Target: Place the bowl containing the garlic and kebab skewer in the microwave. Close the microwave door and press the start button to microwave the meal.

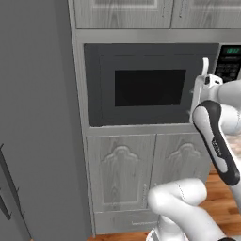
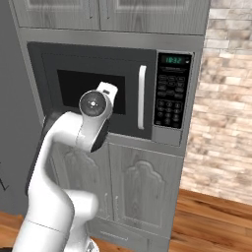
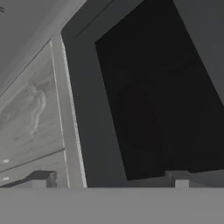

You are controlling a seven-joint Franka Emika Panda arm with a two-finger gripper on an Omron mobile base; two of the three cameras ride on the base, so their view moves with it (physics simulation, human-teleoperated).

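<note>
The microwave point(image 2: 113, 91) is built into the cabinet wall. Its dark grey door point(image 1: 146, 89) with the black window lies flat against the front, as far as I can tell. The white bar handle point(image 2: 141, 97) stands upright beside the keypad point(image 2: 170, 98) under the green display point(image 2: 172, 60). My gripper point(image 3: 111, 180) is open, with its fingertips point(image 3: 41, 178) far apart and nothing between them. It hovers close in front of the door's window point(image 3: 157, 96). The bowl, the garlic and the kebab skewer are out of view, and nothing can be made out through the black window.
Pale grey cabinet doors point(image 1: 122, 174) sit below the microwave and more of them point(image 1: 122, 12) above it. A tall dark grey panel point(image 1: 37, 117) rises at the left. A brick wall point(image 2: 226, 98) and a wooden floor point(image 2: 211, 221) lie to the right.
</note>
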